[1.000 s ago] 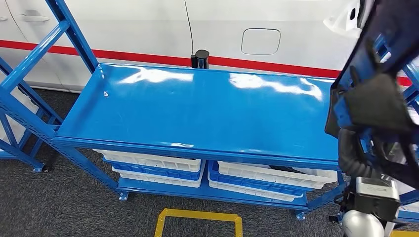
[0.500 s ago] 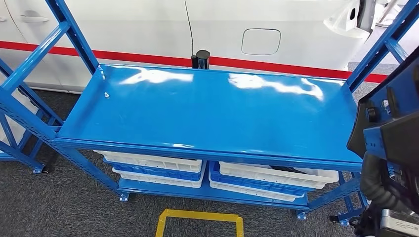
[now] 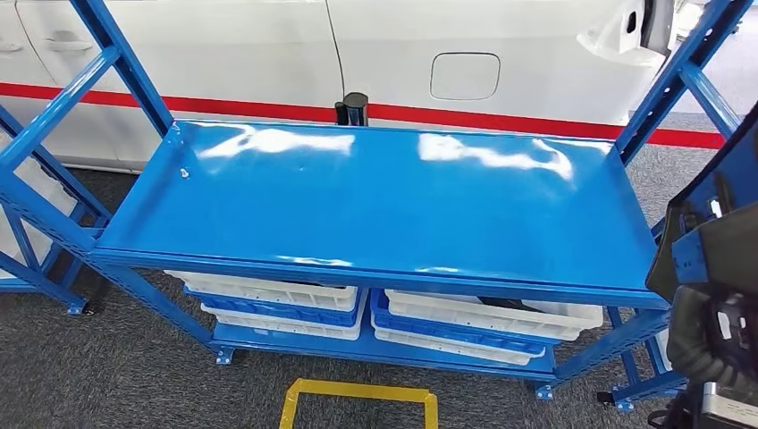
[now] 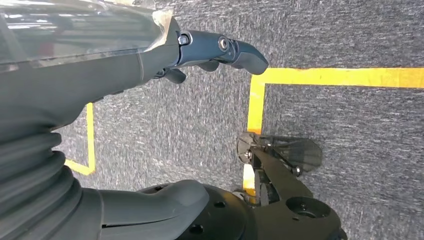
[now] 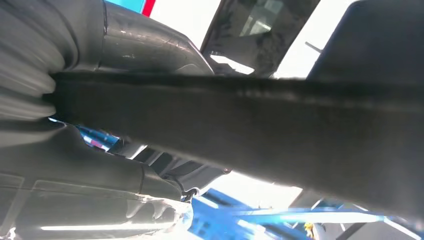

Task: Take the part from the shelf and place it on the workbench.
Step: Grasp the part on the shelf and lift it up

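At the right edge of the head view, my right hand (image 3: 712, 335) holds the part (image 3: 715, 237), a flat black panel with a blue piece on it. It hangs just off the right end of the blue bench top (image 3: 375, 201), at about its height. In the right wrist view the part (image 5: 260, 135) crosses the picture as a dark bar, gripped by my right hand (image 5: 85, 175). My left hand (image 4: 165, 125) hangs over the carpet with its fingers (image 4: 225, 50) spread away from the thumb (image 4: 155, 202), holding nothing.
White and blue bins (image 3: 286, 299) fill the rack's lower level. A small black post (image 3: 350, 109) stands at the bench's back edge. A white car body with a red stripe (image 3: 501, 121) runs behind. Blue uprights (image 3: 666, 85) frame the bench ends. Yellow tape (image 3: 357, 398) marks the carpet.
My right hand and the part have moved sideways from the upper right of the view to its lower right edge, uncovering the bench's right end. The camera has shifted slightly.
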Action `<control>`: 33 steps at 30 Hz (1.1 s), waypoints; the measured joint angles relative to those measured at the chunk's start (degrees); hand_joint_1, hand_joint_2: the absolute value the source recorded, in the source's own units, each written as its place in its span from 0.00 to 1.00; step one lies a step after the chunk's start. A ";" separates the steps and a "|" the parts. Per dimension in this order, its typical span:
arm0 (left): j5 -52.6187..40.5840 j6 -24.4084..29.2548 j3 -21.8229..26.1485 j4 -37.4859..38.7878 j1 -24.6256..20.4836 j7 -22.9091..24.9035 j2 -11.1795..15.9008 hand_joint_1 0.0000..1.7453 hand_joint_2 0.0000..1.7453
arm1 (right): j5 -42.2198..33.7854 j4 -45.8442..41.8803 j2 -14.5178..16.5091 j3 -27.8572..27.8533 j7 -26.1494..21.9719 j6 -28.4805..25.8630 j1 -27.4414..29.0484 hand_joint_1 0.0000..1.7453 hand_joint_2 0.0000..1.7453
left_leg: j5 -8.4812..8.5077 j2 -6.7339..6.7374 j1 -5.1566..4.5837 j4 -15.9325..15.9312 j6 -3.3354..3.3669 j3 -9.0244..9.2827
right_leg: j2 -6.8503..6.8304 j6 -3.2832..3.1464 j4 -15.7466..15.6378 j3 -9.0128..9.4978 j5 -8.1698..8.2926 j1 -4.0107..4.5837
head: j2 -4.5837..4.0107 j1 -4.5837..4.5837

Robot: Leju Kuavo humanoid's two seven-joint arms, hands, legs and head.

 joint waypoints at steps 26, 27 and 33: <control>-1.04 -0.68 -0.02 0.00 0.03 0.79 0.51 0.00 1.00 | -1.99 1.36 -0.08 -0.75 0.69 0.89 -0.03 1.00 1.00 | 0.14 0.42 -0.45 -0.71 1.89 0.76 | -0.07 1.26 1.17 1.19 -2.11 0.57 | 0.00 0.35; -1.04 -0.68 -0.02 0.00 0.02 0.85 0.56 0.00 1.00 | -2.04 1.44 -0.10 -0.78 0.68 0.88 -0.02 1.00 1.00 | 0.19 0.38 -0.60 -0.54 1.62 0.63 | -0.02 0.98 -0.44 1.93 -1.76 0.62 | 0.00 0.31; -1.04 -0.66 -0.03 0.02 0.19 1.01 0.73 0.00 1.00 | -2.15 1.75 -0.10 -0.83 0.67 0.86 -0.02 1.00 1.00 | -4.21 0.09 -0.12 5.09 -0.29 -2.12 | -0.17 -1.67 -0.69 1.01 -0.26 0.20 | 0.00 -0.07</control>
